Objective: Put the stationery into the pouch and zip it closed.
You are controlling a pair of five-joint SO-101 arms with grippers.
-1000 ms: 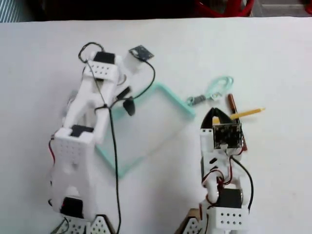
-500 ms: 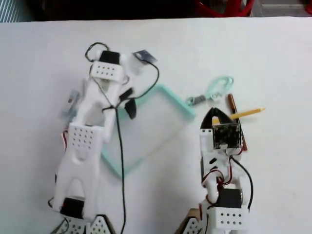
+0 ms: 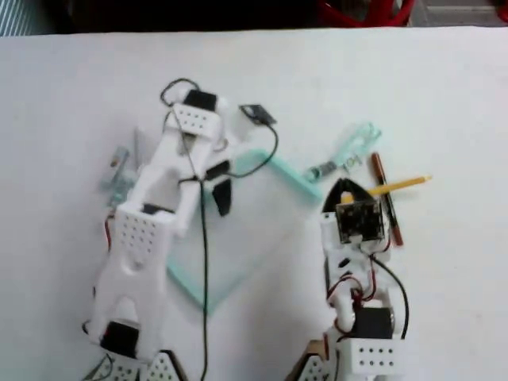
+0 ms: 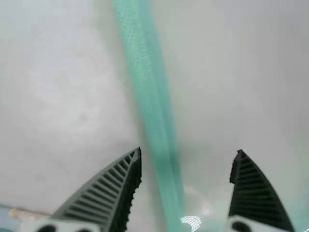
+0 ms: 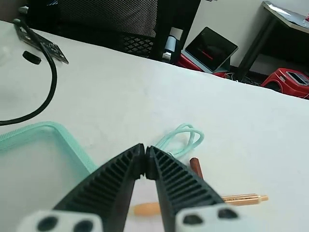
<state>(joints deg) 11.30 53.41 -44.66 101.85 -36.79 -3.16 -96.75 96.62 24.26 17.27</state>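
Pouch [image 3: 254,218] lies flat on the desk [image 3: 444,95] between the arms, with nothing visible inside. The pencil [image 3: 403,184] and pen [image 3: 378,168] lie beside it, near the right gripper [image 5: 146,152], whose jaws are pressed together on nothing. The left gripper [image 4: 186,157] has its jaws wide apart astride the teal rim [image 4: 154,121]. Loading seems not yet begun. Next, the left should pinch that rim, and the right must open for the pencil.

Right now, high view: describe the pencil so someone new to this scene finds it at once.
Find the teal-edged pouch mid-table, then the right gripper beside its corner. Just beyond the gripper two sticks cross: the pencil is the slim yellow one, unlike the dark reddish-brown pen it crosses.
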